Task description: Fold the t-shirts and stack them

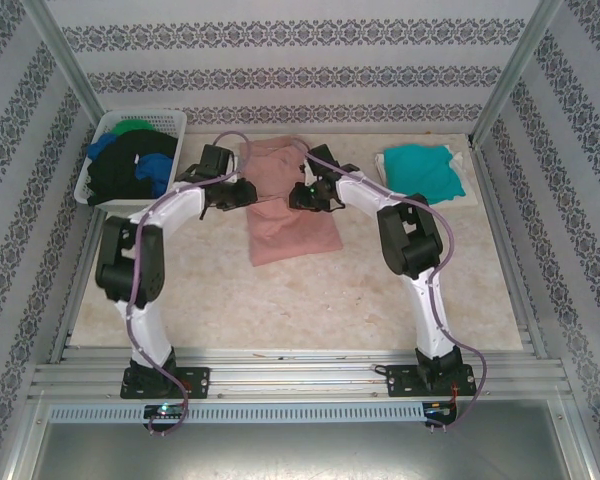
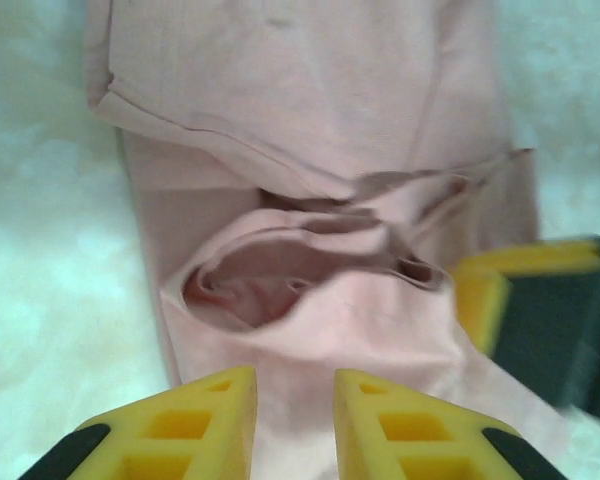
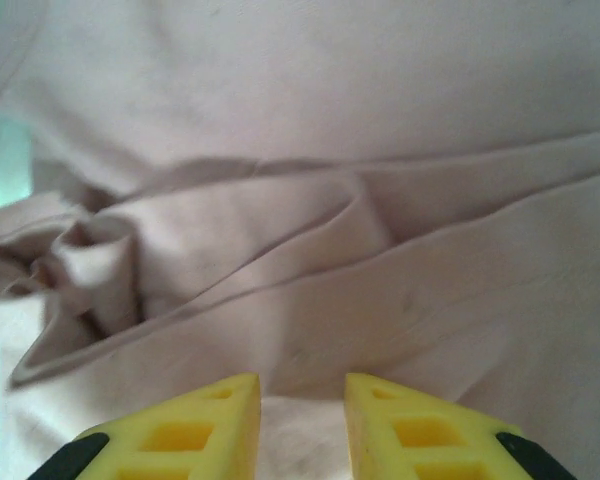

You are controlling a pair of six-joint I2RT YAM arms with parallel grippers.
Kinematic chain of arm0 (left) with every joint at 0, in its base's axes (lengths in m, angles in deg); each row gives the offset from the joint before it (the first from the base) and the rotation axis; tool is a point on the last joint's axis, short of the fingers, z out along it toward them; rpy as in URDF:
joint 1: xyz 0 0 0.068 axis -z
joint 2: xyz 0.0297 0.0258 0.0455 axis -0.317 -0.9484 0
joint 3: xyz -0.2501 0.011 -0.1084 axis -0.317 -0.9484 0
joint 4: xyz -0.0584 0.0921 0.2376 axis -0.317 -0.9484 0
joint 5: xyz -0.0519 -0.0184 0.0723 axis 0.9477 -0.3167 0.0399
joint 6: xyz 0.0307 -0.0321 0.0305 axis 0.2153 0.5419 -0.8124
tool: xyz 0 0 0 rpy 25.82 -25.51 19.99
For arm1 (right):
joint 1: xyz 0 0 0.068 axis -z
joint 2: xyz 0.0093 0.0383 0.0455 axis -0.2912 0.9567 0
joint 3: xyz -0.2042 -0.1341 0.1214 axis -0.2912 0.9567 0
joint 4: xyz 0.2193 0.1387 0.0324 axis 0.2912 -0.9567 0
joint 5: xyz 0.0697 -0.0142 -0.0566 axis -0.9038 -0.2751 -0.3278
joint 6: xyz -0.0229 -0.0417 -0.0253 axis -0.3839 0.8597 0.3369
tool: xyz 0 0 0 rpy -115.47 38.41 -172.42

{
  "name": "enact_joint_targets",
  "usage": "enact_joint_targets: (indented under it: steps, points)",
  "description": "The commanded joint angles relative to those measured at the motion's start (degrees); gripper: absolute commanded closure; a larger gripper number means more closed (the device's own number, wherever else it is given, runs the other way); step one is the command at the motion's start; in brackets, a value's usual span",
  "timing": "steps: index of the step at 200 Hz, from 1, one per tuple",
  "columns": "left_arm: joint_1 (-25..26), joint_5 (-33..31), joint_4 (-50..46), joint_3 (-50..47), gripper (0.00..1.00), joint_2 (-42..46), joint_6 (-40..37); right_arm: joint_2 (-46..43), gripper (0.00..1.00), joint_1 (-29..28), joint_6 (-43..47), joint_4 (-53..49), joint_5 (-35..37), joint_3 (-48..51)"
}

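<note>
You're seeing the pink t-shirt [image 1: 285, 235] lying at table [image 1: 380, 290] ctr, long axis near–far — left gripper [image 1: 244, 195] & right gripper [image 1: 299, 197] flanking its middle, the right one nearer; 2 narrow gaps, cloth beneath, nothing gripped.

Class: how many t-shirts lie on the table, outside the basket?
2: the pink t-shirt at centre, the teal t-shirt far right. Another may lie hidden under the teal one.

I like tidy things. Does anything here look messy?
Yes. The pink t-shirt is puckered into a crumpled ridge across its middle, not lying flat. Dark clothes are heaped loosely in the white basket.
</note>
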Motion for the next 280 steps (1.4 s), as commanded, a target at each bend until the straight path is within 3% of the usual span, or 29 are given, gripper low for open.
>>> enact_joint_targets:
  steps: [1, 41, 72, 97, 118, 172, 212, 280]
  points:
    - [3.6, 0.2, 4.6, -5.0, 0.72, 2.8, 0.1, 2.7, 0.70, 1.7, -1.8, -2.8, 1.5, -3.6]
    - [7.1, 5.9, 9.5, -7.9, 0.72, -3.7, -0.7, 3.8, 0.70, 3.5, -3.2, -1.8, 0.0, -7.1]
    - [2.6, 5.4, 7.1, -8.7, 0.73, -8.7, -1.9, 3.5, 0.70, 4.6, -2.9, -2.3, 0.4, -7.5]
    - [0.7, 0.6, 5.0, -10.4, 0.73, -6.8, -2.2, 1.7, 0.71, 5.9, -2.9, -1.7, 1.0, -4.6]
    - [0.2, 0.6, 4.5, -10.0, 0.73, -5.8, -2.4, -1.6, 0.70, 6.4, -2.8, -0.1, 1.5, 0.0]
    - [0.2, 1.1, 2.3, -1.8, 0.72, -8.3, -2.8, -11.0, 0.70, -1.3, -2.6, 5.2, 5.5, 11.7]
    - [-0.5, -0.7, -0.7, 7.9, 0.72, -15.1, -4.1, -3.1, 0.71, -6.1, -5.3, 6.2, 1.5, 4.8]
    - [-4.0, -3.2, -0.4, 10.4, 0.73, -18.2, -4.7, 3.4, 0.71, -1.4, -7.5, 3.4, 2.4, -2.5]
